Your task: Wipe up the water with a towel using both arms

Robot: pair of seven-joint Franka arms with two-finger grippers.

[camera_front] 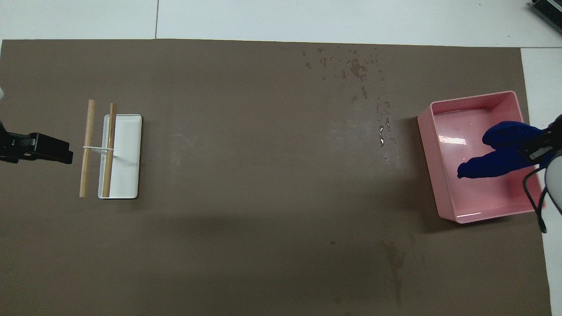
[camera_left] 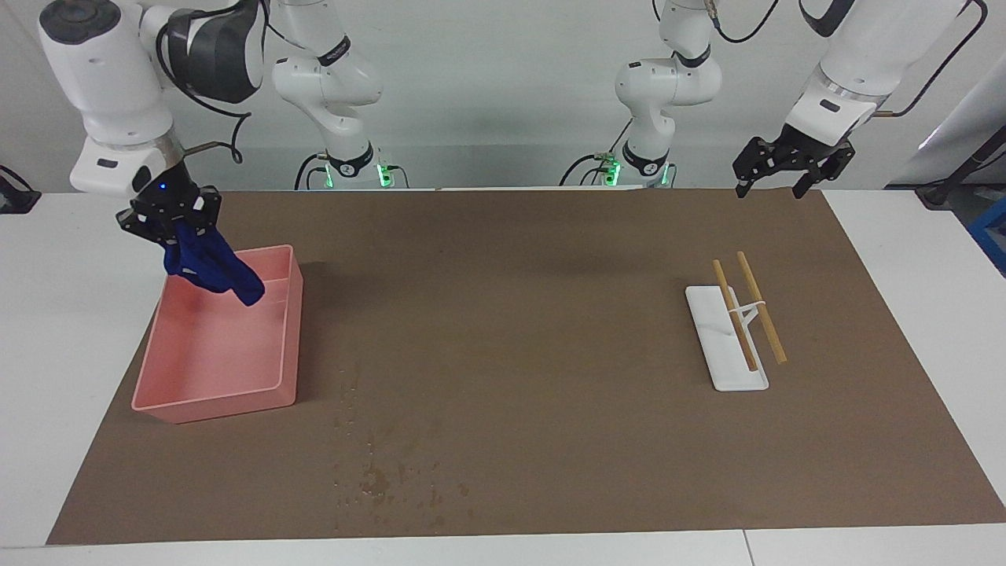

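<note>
A white surface (camera_left: 71,330) under a wide brown mat (camera_left: 519,314), with two claws up in the air above it.

The mat's middle lies bare and open between one pink rectangular plastic bin (camera_left: 277,369) at the right arm's end and one white flat tray (camera_left: 711,330) carrying two wooden sticks (camera_left: 761,306) at the left arm's end. The water (camera_left: 385,472), a scatter of droplets and damp specks, sits near the mat's edge farthest from the robots, just beside the bin's corner. The right claw (camera_left: 171,222) is clamped tight on one dark blue crumpled towel (camera_left: 212,267), which hangs over the bin's interior without visibly touching its floor. The left claw (camera_left: 774,185) waits with fingers spread wide and empty, over the middle of the mat's side edge, just beyond the tray.
</note>
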